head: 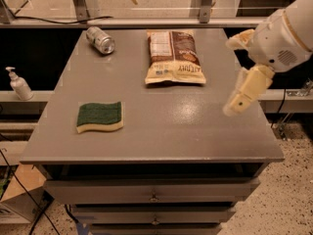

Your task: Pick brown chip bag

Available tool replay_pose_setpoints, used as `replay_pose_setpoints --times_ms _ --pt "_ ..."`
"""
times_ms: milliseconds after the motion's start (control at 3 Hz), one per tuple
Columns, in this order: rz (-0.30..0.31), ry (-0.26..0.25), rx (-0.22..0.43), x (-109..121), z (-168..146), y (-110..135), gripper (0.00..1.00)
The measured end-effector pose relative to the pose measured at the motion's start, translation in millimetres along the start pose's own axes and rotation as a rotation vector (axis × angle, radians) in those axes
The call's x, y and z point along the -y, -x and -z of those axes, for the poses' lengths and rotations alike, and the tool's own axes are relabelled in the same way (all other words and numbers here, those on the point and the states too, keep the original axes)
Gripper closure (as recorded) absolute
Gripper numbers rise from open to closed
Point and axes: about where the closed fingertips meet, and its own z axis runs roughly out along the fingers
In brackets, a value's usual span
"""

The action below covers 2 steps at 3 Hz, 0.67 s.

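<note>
Brown chip bag (pixel 172 57) lies left of tool (pixel 244 84) hovering at table (pixel 161 131) rt edge.

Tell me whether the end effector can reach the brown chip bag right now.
Probably yes: the end effector hovers at the right edge of the table, with nothing standing between it and the brown chip bag.
</note>
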Motion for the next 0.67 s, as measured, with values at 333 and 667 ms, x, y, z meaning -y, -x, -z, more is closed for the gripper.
replay_pose_setpoints --times_ms 333,667 --pt "-0.052 -0.053 0.123 48.3 -27.5 12.1 0.0" --pt "-0.056 -0.06 0.134 53.8 -31.8 12.5 0.0"
